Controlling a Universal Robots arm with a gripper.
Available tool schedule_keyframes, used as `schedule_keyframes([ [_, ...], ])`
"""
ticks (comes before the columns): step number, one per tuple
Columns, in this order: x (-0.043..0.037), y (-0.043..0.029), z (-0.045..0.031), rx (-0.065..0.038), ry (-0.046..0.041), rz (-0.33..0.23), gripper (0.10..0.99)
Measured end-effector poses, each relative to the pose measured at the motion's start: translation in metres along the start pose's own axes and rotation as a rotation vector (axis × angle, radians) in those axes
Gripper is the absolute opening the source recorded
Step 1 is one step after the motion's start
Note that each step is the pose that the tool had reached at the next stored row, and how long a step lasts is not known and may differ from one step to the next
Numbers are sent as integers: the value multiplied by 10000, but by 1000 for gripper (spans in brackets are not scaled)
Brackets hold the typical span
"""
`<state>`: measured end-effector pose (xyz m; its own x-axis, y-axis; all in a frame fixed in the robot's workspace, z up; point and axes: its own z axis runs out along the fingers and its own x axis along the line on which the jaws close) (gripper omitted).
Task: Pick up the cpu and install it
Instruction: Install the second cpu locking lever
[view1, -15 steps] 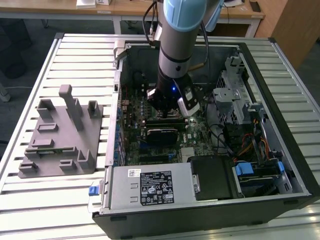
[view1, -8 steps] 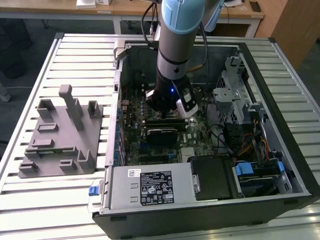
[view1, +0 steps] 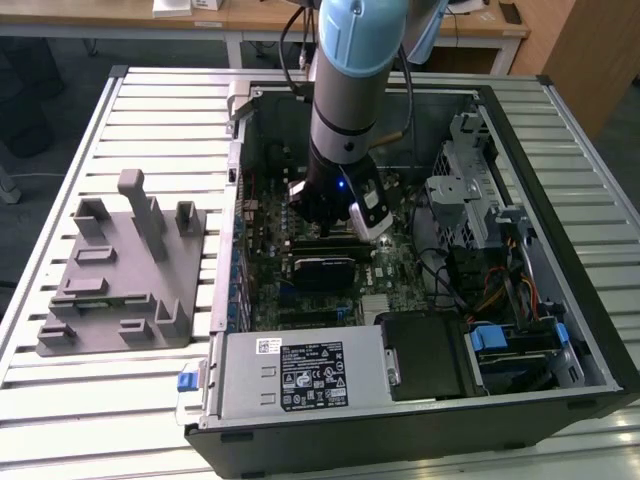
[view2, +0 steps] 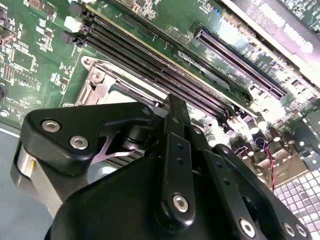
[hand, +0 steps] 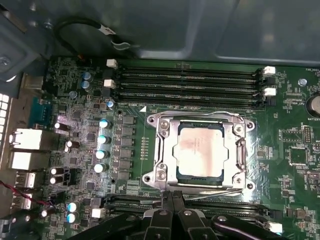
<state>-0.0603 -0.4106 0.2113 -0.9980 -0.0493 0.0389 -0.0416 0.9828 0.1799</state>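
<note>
First wrist view shows you the cpu (hand: 201, 149) lying flat inside the metal socket frame (hand: 161, 150) on the motherboard (hand: 295, 150); the gripper (hand: 172, 196), fingers pinched together and empty, hangs just beside that frame.

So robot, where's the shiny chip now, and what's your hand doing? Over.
Gripper inside the computer case, beside the socket. Cpu seated in socket frame, nothing gripping it. Nothing lying on it.
</note>
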Motion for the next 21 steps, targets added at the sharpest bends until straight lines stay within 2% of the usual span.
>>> schedule_keyframes([
  [4,23,-24,2,-23,1,-1,106],
  [9,68,-38,16,-116,-4,-5,106],
  [15,80,-59,54,-403,-17,-18,106],
  [16,88,-67,61,-519,-21,-25,106],
  [21,105,-93,75,-533,-22,-25,106],
])
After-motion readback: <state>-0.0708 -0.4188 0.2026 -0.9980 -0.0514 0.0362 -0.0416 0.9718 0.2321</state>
